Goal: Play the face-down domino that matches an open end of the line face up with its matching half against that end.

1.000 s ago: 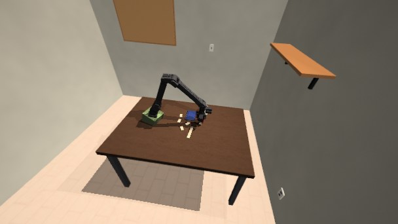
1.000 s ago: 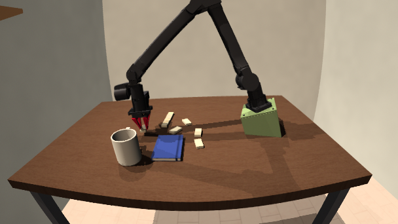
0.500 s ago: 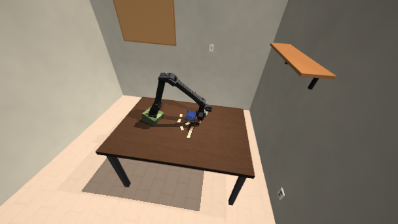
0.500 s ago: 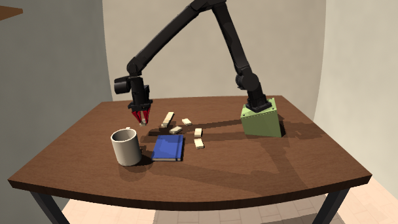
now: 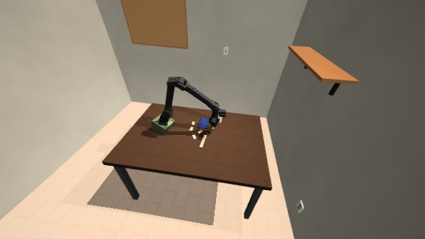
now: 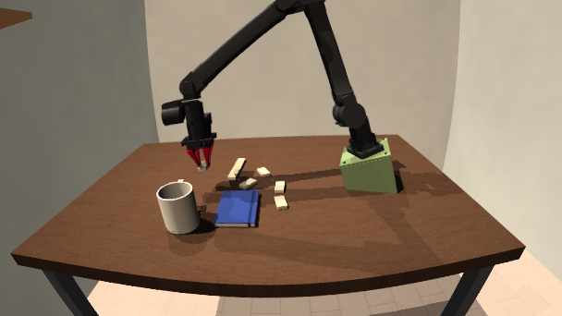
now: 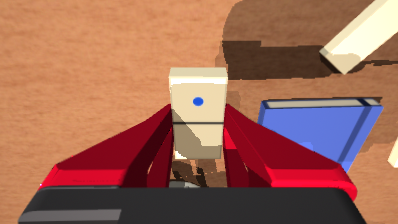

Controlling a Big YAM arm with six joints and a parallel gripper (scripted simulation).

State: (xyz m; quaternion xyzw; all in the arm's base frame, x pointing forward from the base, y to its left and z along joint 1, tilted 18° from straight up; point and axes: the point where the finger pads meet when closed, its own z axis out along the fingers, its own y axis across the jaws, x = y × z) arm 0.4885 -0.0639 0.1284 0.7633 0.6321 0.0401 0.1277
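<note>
Partly open, the fingers [image 6: 201, 163] grip a domino [image 6: 202, 165] [image 7: 198, 102] between them.

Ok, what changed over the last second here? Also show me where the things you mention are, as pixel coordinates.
The tool [image 5: 213, 126] [image 6: 202, 164] [image 7: 198, 113] has risen, bringing up the domino [image 6: 202, 167] [image 7: 198, 112] between its fingers. I see nothing let go. The line [image 5: 203, 141] [image 6: 237, 169] [image 7: 365, 31], book [image 5: 203, 123] [image 6: 237, 208] [image 7: 305, 127] and mug [image 6: 180, 210] stayed put.
</note>
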